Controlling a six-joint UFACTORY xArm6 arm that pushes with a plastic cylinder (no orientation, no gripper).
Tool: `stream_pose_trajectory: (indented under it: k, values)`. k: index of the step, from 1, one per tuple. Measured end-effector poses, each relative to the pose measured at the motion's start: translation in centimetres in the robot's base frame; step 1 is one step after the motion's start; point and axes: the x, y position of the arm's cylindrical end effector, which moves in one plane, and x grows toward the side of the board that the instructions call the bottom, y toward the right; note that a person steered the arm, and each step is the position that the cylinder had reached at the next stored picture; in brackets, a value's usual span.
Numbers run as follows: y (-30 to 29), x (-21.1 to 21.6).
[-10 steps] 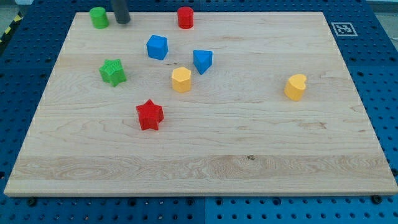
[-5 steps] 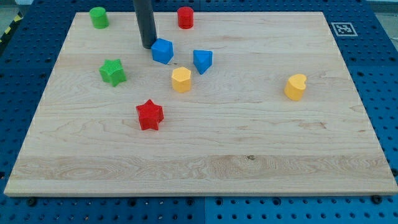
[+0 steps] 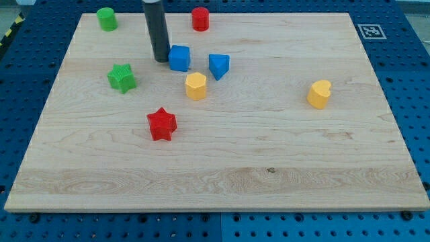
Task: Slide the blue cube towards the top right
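The blue cube sits on the wooden board in the upper left-centre of the view. My tip is right at the cube's left side, touching it or nearly so. The dark rod rises from there out of the view's top. A second blue block, wedge-like, lies just right of the cube.
A yellow hexagonal block lies just below the cube. A red cylinder is at the top centre, a green cylinder at the top left, a green star at the left, a red star below, and a yellow heart-like block at the right.
My tip moved across from the top left to the blue cube's left side. The cube has slid a little to the right and down and has turned.
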Motion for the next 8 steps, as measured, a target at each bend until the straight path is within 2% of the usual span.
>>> stream_pose_trajectory:
  k: [2,5,8]
  values:
    - [5.3,1.3]
    - [6.8,3.9]
    - [14.1,3.2]
